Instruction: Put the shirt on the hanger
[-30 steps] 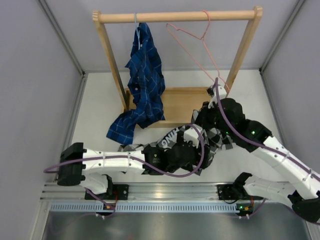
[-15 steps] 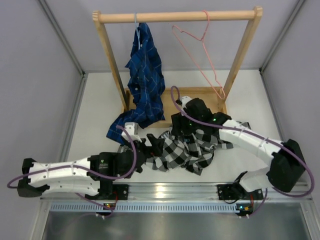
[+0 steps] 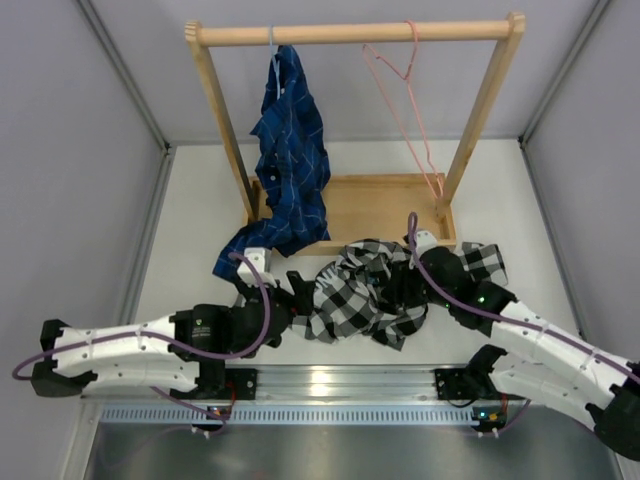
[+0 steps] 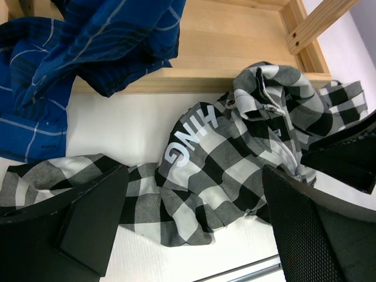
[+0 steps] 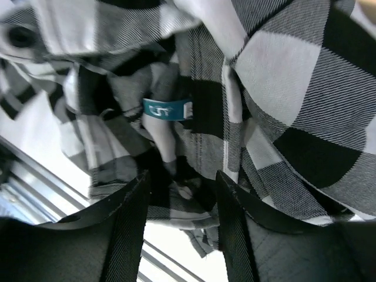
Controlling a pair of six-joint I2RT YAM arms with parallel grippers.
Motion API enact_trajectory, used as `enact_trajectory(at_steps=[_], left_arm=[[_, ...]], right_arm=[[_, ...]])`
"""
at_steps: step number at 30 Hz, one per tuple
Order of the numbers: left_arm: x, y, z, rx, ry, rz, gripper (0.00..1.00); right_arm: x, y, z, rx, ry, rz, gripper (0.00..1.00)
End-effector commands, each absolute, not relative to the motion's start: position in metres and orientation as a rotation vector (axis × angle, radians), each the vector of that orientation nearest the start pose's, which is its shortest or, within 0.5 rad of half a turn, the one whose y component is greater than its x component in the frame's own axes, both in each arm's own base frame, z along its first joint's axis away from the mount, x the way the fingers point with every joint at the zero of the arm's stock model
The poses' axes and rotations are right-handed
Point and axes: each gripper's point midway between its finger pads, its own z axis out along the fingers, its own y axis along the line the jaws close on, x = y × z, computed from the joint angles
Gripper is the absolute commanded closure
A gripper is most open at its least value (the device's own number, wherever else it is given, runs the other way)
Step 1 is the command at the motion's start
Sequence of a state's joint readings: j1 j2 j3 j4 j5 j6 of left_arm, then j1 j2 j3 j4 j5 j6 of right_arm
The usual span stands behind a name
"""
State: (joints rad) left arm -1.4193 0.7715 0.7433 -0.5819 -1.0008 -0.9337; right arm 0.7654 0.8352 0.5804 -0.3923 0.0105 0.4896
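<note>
one crumpled shirt (image 3: pixel 352 305) lies between left gripper (image 3: pixel 303 294) and right gripper (image 3: pixel 398 288).

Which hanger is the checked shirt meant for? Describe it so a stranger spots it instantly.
Look to the wooden rack at the back of the table and follow its top rail toward the right end. The hanger there is thin pink wire and hangs bare, unlike the pale hanger near the left end, which carries a blue plaid shirt.

White block letters "HING" are showing on the dark patch of the black-and-white checked fabric shirt (image 4: pixel 235 167), the rest of the word folded under. A small teal tag (image 5: pixel 167 110) is carrying white marks, unreadable.
</note>
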Motion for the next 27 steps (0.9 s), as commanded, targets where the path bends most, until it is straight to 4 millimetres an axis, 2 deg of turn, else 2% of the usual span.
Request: enact_trajectory(at_steps=[1, 4, 5, 8, 11, 14, 15, 16, 19, 21, 23, 24, 27], left_arm=[[0.162, -0.206, 0.217, -0.014, 1.929, -0.469, 0.02], [0.159, -0.216, 0.217, 0.033, 1.952, -0.467, 0.02], [0.159, -0.218, 0.218, 0.05, 1.954, -0.462, 0.02], [0.158, -0.223, 0.213, 0.102, 1.972, -0.432, 0.02], [0.158, -0.227, 0.207, 0.131, 1.984, -0.407, 0.02], [0.158, -0.228, 0.202, 0.146, 1.993, -0.39, 0.02], [0.158, -0.228, 0.201, 0.15, 1.994, -0.385, 0.02], [0.158, -0.228, 0.199, 0.153, 1.996, -0.38, 0.02], [0.158, -0.229, 0.196, 0.161, 2.001, -0.37, 0.02], [0.158, -0.229, 0.194, 0.167, 2.005, -0.362, 0.02], [0.157, -0.23, 0.193, 0.164, 2.007, -0.366, 0.02], [0.157, -0.231, 0.192, 0.164, 2.008, -0.364, 0.02], [0.157, -0.233, 0.191, 0.168, 2.012, -0.365, 0.02]], right_arm=[[0.201, 0.211, 0.135, -0.322, 2.23, 0.671, 0.55], [0.213, 0.215, 0.125, -0.369, 2.262, 0.646, 0.57], [0.222, 0.215, 0.13, -0.377, 2.251, 0.626, 0.57], [0.234, 0.217, 0.127, -0.403, 2.263, 0.578, 0.59], [0.246, 0.207, 0.117, -0.381, 2.28, 0.495, 0.58], [0.248, 0.206, 0.108, -0.387, 2.296, 0.487, 0.54], [0.247, 0.207, 0.109, -0.389, 2.289, 0.501, 0.47], [0.246, 0.206, 0.109, -0.39, 2.284, 0.503, 0.43], [0.246, 0.202, 0.117, -0.386, 2.247, 0.5, 0.4], [0.248, 0.197, 0.115, -0.375, 2.248, 0.478, 0.39], [0.249, 0.194, 0.106, -0.371, 2.274, 0.48, 0.42], [0.245, 0.203, 0.1, -0.403, 2.296, 0.536, 0.49], [0.232, 0.223, 0.095, -0.467, 2.31, 0.69, 0.6]])
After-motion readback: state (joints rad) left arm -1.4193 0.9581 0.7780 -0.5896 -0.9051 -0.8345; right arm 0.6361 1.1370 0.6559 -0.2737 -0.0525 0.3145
